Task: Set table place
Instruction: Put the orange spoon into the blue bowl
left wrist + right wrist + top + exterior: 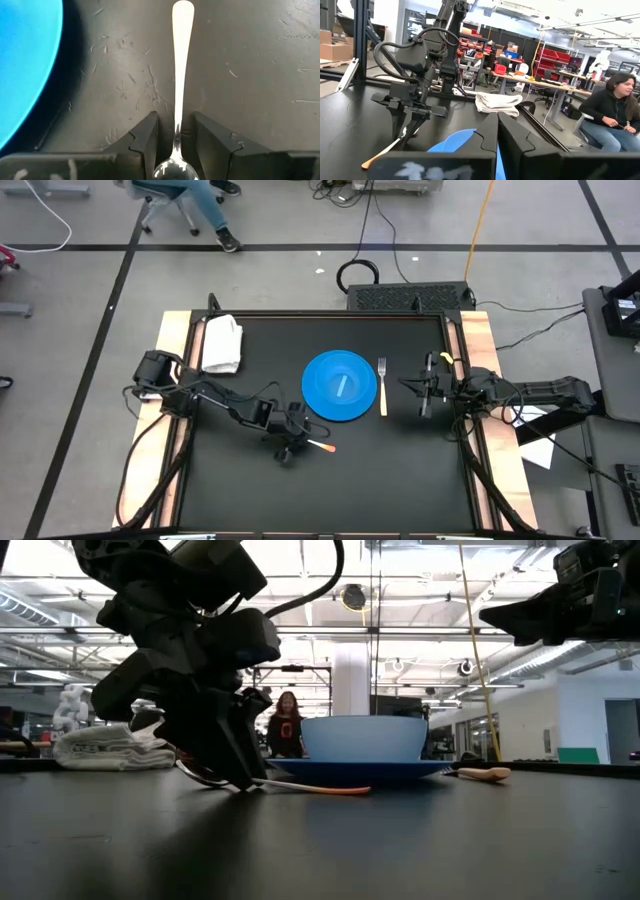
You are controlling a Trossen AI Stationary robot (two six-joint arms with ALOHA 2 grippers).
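Spoon (180, 75) flat on the table (260, 75), its neck between the left gripper (176, 145)'s dark fingers (145, 140), slightly apart either side; whether they pinch it, cannot tell. It lies just beside the blue plate (341, 386), on the left arm's side.

Progress, judged: plate central with a blue bowl (364, 737) on it, contents hidden; fork (382, 385) set on the far side. Folded cloth (222, 343) still at a corner, unplaced.

Right gripper (426, 388) waits near the fork, fingers nearly closed, empty.
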